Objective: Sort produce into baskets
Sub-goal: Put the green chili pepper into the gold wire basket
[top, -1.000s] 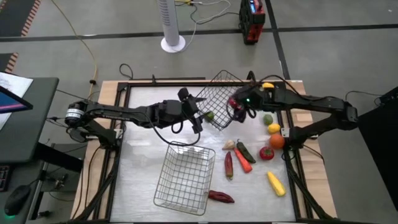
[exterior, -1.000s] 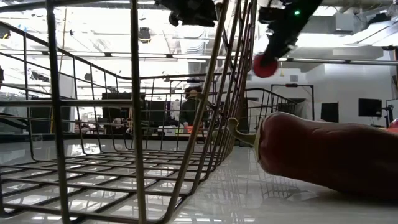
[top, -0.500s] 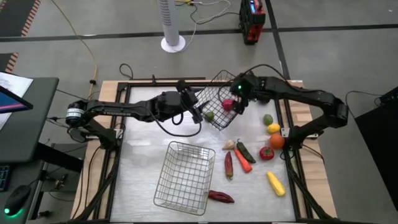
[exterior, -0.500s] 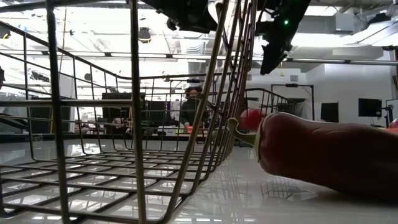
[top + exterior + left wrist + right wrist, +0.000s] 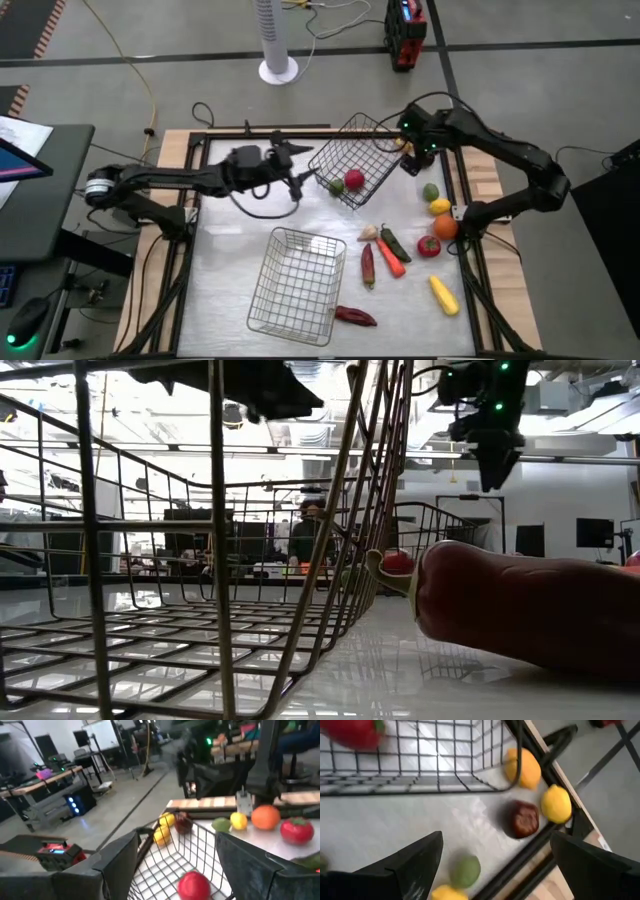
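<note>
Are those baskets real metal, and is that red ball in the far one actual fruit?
The baskets look like thin metal wire: see-through grids, the near one silver, the far one dark. The red ball is probably plastic or foam: even colour, smooth, unblemished. I can't say for certain.

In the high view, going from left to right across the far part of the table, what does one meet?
Left gripper → red fruit in the far basket → right gripper.
</note>
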Controlling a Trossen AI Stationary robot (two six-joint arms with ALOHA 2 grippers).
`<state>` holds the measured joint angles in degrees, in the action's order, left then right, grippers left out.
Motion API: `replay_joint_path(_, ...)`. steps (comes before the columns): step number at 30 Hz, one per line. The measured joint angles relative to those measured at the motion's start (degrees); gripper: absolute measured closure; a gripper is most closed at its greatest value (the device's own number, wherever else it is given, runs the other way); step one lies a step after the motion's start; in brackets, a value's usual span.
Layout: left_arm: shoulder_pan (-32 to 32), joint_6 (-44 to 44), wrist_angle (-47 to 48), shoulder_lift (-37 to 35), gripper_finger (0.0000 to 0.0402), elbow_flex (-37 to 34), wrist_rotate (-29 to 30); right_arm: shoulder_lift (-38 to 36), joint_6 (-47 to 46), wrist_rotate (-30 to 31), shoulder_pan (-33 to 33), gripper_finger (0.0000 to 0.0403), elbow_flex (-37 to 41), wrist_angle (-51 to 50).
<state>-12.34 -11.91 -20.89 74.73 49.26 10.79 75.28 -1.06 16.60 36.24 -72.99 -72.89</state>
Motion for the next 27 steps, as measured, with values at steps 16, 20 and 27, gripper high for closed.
replay_joint_path(16, 1.60, 1.99, 12.40, -15.90, 0.0146, -2.79, 1.77, 5.84, -0.74, -0.78, 8.55, 0.0007, 8.94, 3.70)
replay_joint_path(20, 1.60, 2.31, 16.19, -17.88, 0.0146, -2.76, 3.58, 6.46, -4.32, -7.31, 4.12, 0.0007, 10.68, 3.62)
replay_joint_path(27, 1.60, 3.61, 19.49, -19.48, 0.0146, -2.76, 6.09, 6.00, -15.93, -11.86, -13.96, 0.0007, 14.58, 3.65)
